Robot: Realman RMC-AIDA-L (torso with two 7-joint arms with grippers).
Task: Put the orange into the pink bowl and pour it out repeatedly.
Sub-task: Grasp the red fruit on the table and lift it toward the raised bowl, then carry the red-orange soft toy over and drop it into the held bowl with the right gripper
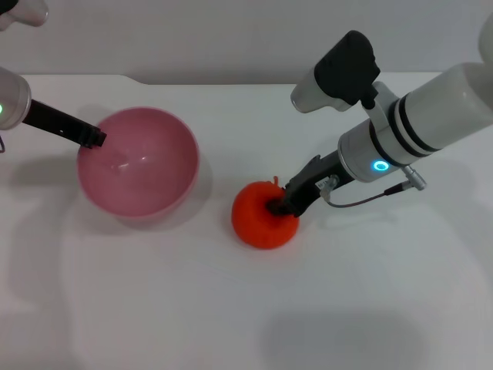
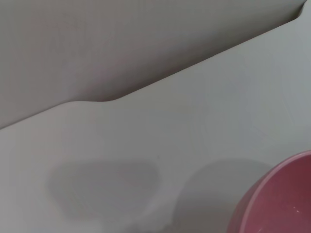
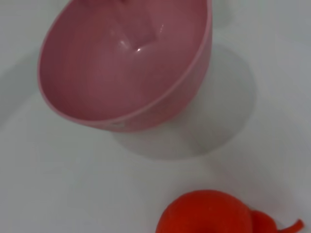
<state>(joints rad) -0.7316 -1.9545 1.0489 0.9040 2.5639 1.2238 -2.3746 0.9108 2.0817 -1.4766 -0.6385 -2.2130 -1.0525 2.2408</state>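
orange (image 1: 260, 220) sits on the white table (image 1: 347, 308), right of the pink bowl (image 1: 146, 166), apart from it. bowl tilts, mouth facing the orange. right gripper (image 1: 283, 205) closing on the orange. left gripper (image 1: 94, 139) at the bowl's left rim, jaw state unclear.

You get bright, even overhead light on the white table (image 1: 154, 308), with soft grey shadows beside the bowl (image 1: 139, 166) and below the right arm. Glare spots glint inside the bowl. Both wrist views look soft; the orange (image 3: 206, 213) at lower right blurs.
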